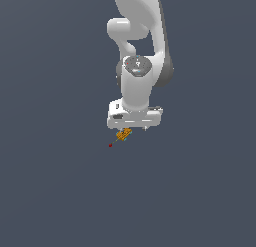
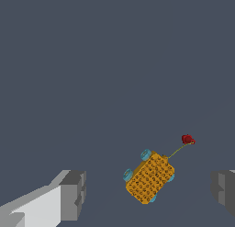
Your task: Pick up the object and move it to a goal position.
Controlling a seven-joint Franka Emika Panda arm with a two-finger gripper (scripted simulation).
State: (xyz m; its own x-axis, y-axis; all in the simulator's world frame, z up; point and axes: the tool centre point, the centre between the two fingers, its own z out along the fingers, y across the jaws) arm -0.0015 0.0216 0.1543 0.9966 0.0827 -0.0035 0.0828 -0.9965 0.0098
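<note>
A simulated test scene, not a real room. A flat, uniform slate-grey ground point(image 1: 50, 191) fills both views from edge to edge, with no walls, furniture, horizon or cast shadows. The white robot arm point(image 1: 142, 51), entering from the top centre of the exterior view, has smooth, untextured rendered surfaces. The only small items are an orange studded toy block point(image 2: 149, 177) with cyan wheels, at lower centre-right of the wrist view, and a small red marker point(image 2: 187, 139) joined to it by a thin line, just above and to its right.

Orange object point(image 2: 150, 177) between (spread) pincer point(image 2: 149, 193) fingers point(image 2: 73, 194)
</note>
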